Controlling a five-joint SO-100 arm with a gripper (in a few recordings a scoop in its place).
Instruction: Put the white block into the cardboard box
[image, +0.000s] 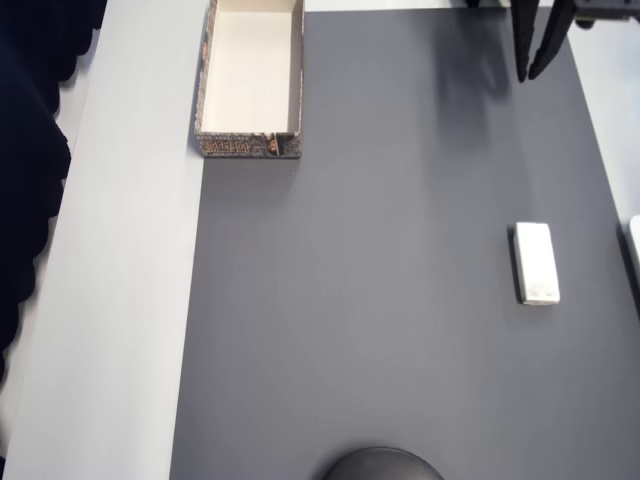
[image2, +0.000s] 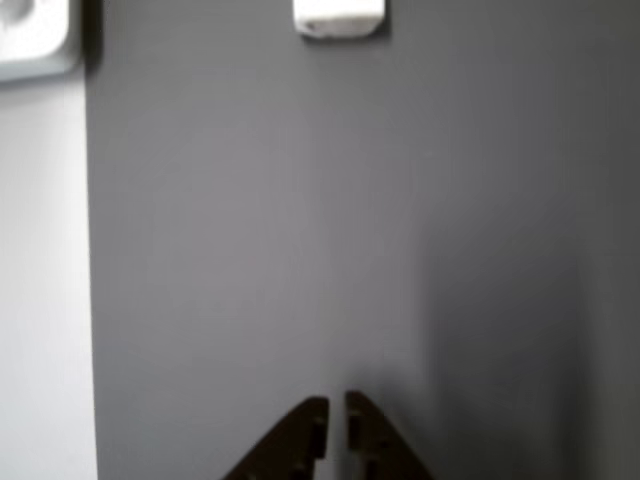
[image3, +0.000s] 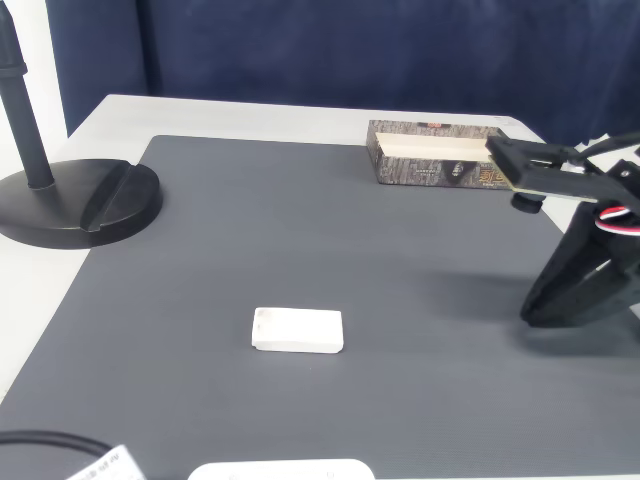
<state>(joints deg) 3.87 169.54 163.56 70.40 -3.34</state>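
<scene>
Black gripper (image: 535, 70) fingers hang above the top right of the grey mat (image: 400, 300) in the overhead view, their tips nearly touching with only a thin slit between them, holding nothing. In the wrist view the gripper (image2: 337, 405) shows the same narrow gap at the bottom edge, over bare mat.

The white block (image: 536, 263) lies flat on the mat near its right edge in the overhead view, well apart from the fingers and lengthwise along that edge. In the fixed view the white block (image3: 297, 330) sits in the near middle of the mat, and in the wrist view the white block (image2: 339, 17) is at the top edge, straight ahead of the fingertips.

The cardboard box (image: 209, 100) stands at the mat's top left corner in the overhead view, open and empty inside, far from the block. A black round stand base (image3: 80, 200) rests at the mat's left side in the fixed view.
</scene>
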